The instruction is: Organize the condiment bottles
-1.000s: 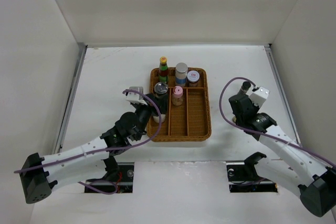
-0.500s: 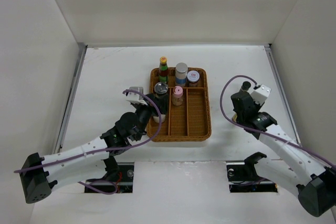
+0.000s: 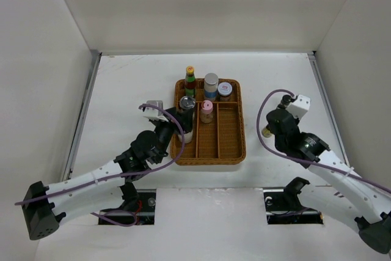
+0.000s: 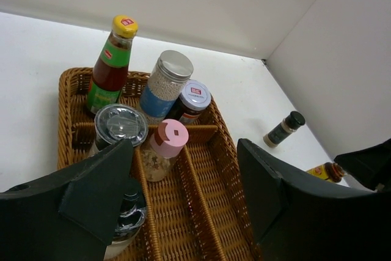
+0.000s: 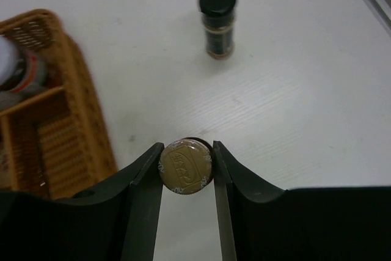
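Note:
Several condiment bottles stand at the far end of the wicker tray (image 3: 241, 145): a green-red bottle with a yellow cap (image 4: 110, 65), a blue-banded jar (image 4: 164, 87), a red-labelled jar (image 4: 192, 98), a clear-lidded jar (image 4: 120, 125) and a pink-capped shaker (image 4: 164, 148). My left gripper (image 4: 183, 194) hangs open over the tray, and a dark-lidded bottle (image 4: 127, 215) sits under its left finger. Above the table to the right of the tray, my right gripper (image 5: 187, 152) is shut on a gold-capped bottle (image 5: 186, 168). A black-lidded shaker (image 5: 218, 19) stands upright beyond it.
The tray (image 5: 36, 132) lies to the left of the right gripper, its rightmost long near compartment holding nothing. White walls enclose the table on three sides, with a metal rail (image 3: 322, 96) along the right edge.
My right gripper has risen a little with the gold-capped bottle. The left arm has barely moved.

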You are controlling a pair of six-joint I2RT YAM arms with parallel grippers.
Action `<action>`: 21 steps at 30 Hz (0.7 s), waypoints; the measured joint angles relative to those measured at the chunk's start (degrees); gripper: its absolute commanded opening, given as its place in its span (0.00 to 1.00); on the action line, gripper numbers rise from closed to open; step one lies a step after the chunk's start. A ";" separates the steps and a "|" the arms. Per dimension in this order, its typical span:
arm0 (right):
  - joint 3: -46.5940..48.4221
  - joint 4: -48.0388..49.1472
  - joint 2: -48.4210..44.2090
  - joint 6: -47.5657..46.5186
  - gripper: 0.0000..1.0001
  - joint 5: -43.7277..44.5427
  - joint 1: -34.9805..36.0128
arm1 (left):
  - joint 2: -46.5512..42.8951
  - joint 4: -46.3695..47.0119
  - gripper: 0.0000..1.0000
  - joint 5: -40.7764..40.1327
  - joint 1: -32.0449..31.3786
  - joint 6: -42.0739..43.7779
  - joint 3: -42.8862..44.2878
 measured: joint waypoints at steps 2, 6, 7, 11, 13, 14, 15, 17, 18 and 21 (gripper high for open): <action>3.50 -0.52 0.33 -0.26 0.27 0.37 4.81 | -0.81 -0.33 0.68 0.00 0.59 0.04 0.00; 11.45 -0.24 3.96 -0.96 0.27 2.23 15.78 | -2.36 -1.42 0.68 -0.02 1.81 0.20 0.00; 13.20 -0.07 5.38 -1.27 0.27 2.84 18.23 | -2.69 -1.64 0.68 -0.04 1.95 0.22 0.00; 18.16 2.71 11.72 -3.19 0.27 3.82 26.01 | -3.63 -2.03 0.68 -0.07 2.29 0.24 0.00; 18.82 5.35 14.67 -4.26 0.27 3.63 28.48 | -4.04 -2.67 0.68 -0.07 2.49 0.24 0.00; 18.84 6.93 16.17 -4.87 0.27 3.30 29.46 | -4.24 -3.04 0.68 -0.11 2.67 0.24 0.00; 18.84 8.26 17.57 -5.44 0.27 2.84 30.12 | -4.55 -3.45 0.68 -0.22 2.78 0.24 0.00; 18.86 11.34 20.81 -6.62 0.27 1.62 31.19 | -5.31 -4.37 0.68 -0.55 3.30 0.24 0.00; 18.91 12.85 22.60 -7.21 0.27 0.96 31.50 | -5.75 -4.87 0.68 -0.74 3.65 0.22 0.00; 19.17 16.31 27.82 -8.52 0.27 -0.15 31.74 | -7.06 -5.99 0.68 -1.64 4.63 0.13 0.00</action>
